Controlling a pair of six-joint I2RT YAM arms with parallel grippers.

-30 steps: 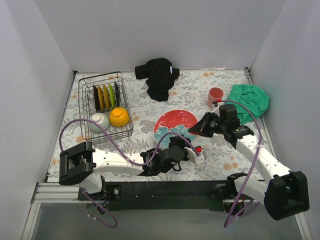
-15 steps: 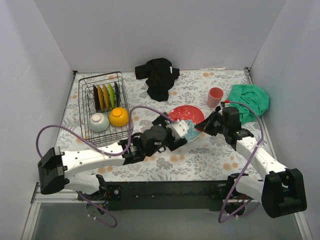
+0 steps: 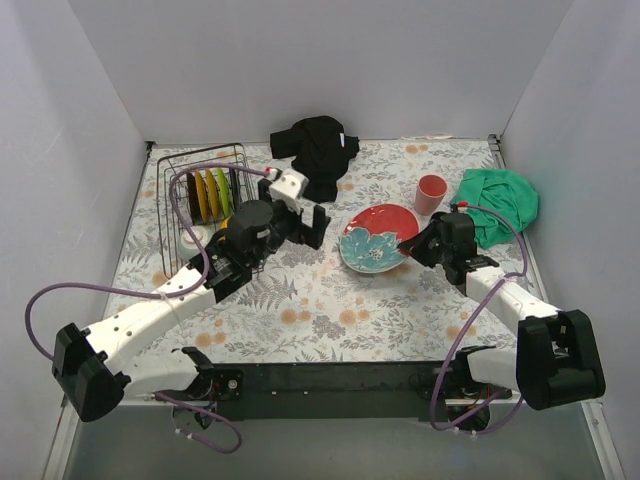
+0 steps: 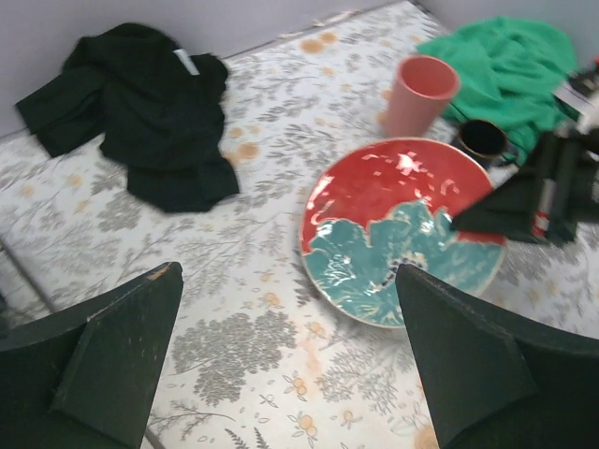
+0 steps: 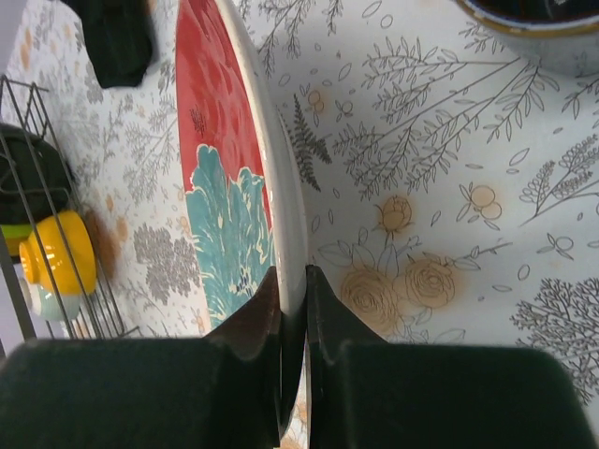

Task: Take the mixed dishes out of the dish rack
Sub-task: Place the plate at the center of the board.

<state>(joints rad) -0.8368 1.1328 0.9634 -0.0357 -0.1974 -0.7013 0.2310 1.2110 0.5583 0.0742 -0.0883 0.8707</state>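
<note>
My right gripper (image 3: 412, 249) is shut on the right rim of the red-rimmed patterned plate (image 3: 377, 236), which it holds tilted just above the table; the wrist view shows the fingers (image 5: 253, 323) pinching the rim of the plate (image 5: 220, 140). My left gripper (image 3: 308, 218) is open and empty, between the dish rack (image 3: 168, 215) and the plate (image 4: 393, 234). The left gripper (image 4: 288, 276) hovers over bare cloth. Green, yellow and black plates (image 3: 211, 193) stand in the rack. An orange bowl (image 5: 58, 254) lies in the rack. The pink-red cup (image 3: 432, 191) and the dark blue mug (image 4: 485, 142) stand right of the plate.
A black cloth (image 3: 316, 152) lies at the back centre. A green cloth (image 3: 498, 204) lies at the back right, behind the mug. The left arm crosses over the front of the rack and hides the bowls in the top view. Walls close in three sides.
My left arm has swung from the front centre up and left towards the rack, leaving the plate. My right gripper has carried the plate a little back and to the right.
</note>
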